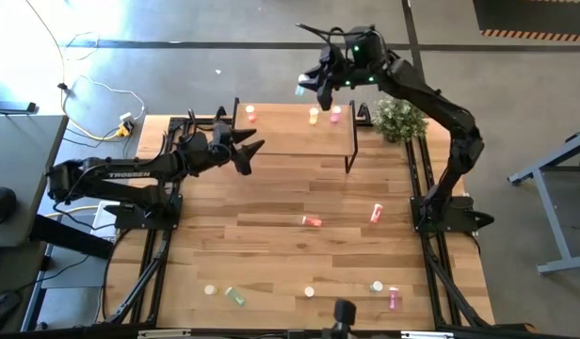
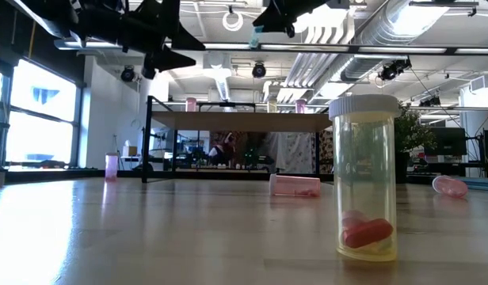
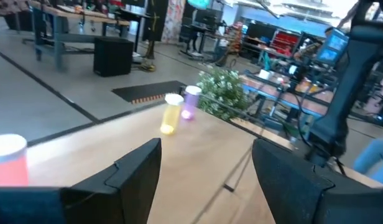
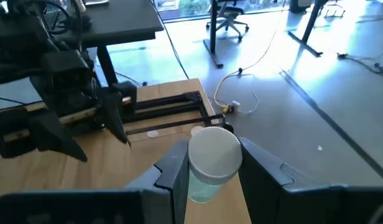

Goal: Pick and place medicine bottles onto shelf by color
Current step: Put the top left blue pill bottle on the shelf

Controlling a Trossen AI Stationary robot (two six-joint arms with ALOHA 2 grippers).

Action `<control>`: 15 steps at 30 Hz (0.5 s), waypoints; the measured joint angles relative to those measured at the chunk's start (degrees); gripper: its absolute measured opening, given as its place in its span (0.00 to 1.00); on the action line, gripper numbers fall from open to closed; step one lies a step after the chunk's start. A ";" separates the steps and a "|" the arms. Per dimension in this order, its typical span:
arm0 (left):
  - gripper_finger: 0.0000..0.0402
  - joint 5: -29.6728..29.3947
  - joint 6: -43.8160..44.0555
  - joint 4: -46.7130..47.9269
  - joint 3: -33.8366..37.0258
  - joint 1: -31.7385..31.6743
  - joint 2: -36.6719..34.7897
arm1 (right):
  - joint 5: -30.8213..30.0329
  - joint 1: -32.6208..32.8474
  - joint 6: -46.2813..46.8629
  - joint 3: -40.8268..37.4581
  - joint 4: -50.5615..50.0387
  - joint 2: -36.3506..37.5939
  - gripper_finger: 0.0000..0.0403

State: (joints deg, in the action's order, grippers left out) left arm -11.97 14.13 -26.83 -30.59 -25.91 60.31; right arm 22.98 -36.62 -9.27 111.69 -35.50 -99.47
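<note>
My right gripper (image 1: 307, 87) hangs high over the shelf's far edge, shut on a green bottle with a white cap (image 4: 214, 154); the low view shows that bottle (image 2: 257, 34) far above the shelf (image 2: 240, 120). On the shelf top (image 1: 288, 134) stand a red bottle (image 1: 250, 114), a yellow one (image 1: 314, 116) and a pink one (image 1: 335, 113). My left gripper (image 1: 253, 156) is open and empty, hovering by the shelf's left end. Other bottles rest on the tabletop, such as a red one on its side (image 1: 312, 221) and a green one (image 1: 236, 296). My right gripper pinches the green bottle between its two fingers, which sit on the body just under the white cap (image 4: 204, 184). The fingers (image 4: 170, 169) slant downward from the table's far right. The bottle is lifted clear of the shelf, cap uppermost.
A potted plant (image 1: 398, 118) stands off the shelf's right end. Several bottles sit along the near edge, including a pink one (image 1: 394, 298) and one close to the low camera (image 2: 364, 178). Another red bottle (image 1: 376, 214) lies mid-right on the table.
</note>
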 joint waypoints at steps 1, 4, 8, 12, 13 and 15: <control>0.61 0.01 -0.10 0.00 0.00 -0.35 -0.27 | 0.58 -0.28 0.22 0.06 -0.13 -0.57 0.26; 0.61 0.63 -0.26 0.02 0.00 -1.29 -0.98 | 2.16 -0.15 0.40 0.06 -1.59 -3.38 0.26; 0.61 0.63 -2.09 0.03 0.00 -2.36 -1.60 | 4.35 1.24 1.71 0.00 -0.86 -6.81 0.26; 0.61 0.98 -3.83 0.04 0.00 -3.57 -1.81 | 4.24 2.85 3.15 -0.01 0.15 -9.52 0.26; 0.61 1.16 -4.16 0.08 0.00 -3.91 -1.82 | 4.17 3.11 3.74 -0.01 0.33 -9.77 0.26; 0.61 1.30 -4.44 0.06 0.00 -4.57 -2.01 | 4.16 3.64 4.52 -0.01 0.91 -9.85 0.26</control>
State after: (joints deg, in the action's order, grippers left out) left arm -10.67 9.69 -26.77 -30.59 -30.48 58.29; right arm 27.14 -32.99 -4.75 111.68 -34.59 -109.32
